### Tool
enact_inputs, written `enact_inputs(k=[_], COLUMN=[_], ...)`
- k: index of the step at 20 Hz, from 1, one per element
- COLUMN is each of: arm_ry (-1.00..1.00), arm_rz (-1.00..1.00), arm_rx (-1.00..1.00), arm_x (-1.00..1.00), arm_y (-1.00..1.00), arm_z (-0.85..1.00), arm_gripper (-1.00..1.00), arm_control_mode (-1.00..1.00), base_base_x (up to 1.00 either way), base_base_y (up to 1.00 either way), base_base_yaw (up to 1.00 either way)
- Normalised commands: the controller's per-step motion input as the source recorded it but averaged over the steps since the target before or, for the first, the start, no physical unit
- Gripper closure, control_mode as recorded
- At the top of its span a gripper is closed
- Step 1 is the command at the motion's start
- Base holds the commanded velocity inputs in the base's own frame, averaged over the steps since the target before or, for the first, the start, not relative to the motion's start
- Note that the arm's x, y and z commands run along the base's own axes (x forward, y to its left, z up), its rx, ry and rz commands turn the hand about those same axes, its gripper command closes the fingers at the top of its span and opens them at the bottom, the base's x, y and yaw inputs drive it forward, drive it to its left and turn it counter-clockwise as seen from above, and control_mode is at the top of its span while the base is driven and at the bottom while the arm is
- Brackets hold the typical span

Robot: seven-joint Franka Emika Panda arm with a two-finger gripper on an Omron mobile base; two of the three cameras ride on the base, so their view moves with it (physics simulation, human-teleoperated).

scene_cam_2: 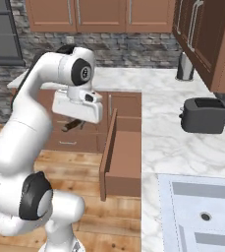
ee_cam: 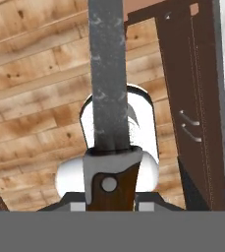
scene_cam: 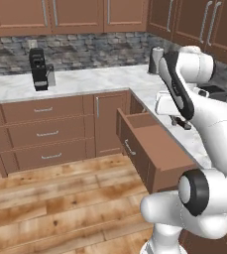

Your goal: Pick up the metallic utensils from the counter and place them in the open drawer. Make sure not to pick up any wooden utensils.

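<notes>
Your gripper (scene_cam_2: 73, 124) holds a dark-handled knife (ee_cam: 107, 88) by its handle, beside the open drawer (scene_cam_2: 123, 162).

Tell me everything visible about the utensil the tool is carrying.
The knife looks metallic: a long, flat, mottled grey blade running up the hand view, joined by a grey bolster to a dark brown handle with one round silver rivet. The tool is shut on the handle end. In the right base view its brown handle pokes out below the hand, above the wood floor, beside the open drawer.
</notes>
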Motion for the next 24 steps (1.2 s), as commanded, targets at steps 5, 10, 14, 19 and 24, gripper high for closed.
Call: enact_inputs(k=[5,10,14,19,24], arm_ry=[0.02,-0.04,-0.02,-0.1,-0.42], arm_rz=[0.04,0.08,0.08,0.09,0.07], arm_rx=[-0.01,0.0,0.0,0.0,0.01], arm_x=[1.0,1.0,1.0,0.88,0.09], arm_y=[0.0,-0.06,-0.14,-0.2,-0.02], arm_z=[-0.68,-0.96,-0.98,-0.63,-0.08], arm_gripper=[1.0,1.0,1.0,1.0,1.0], arm_control_mode=[-1.0,-1.0,-1.0,-1.0,-1.0], base_base_x=[0.0,0.0,0.0,0.0,0.0], base_base_y=[0.0,0.0,0.0,0.0,0.0], base_base_yaw=[0.0,0.0,0.0,0.0,0.0])
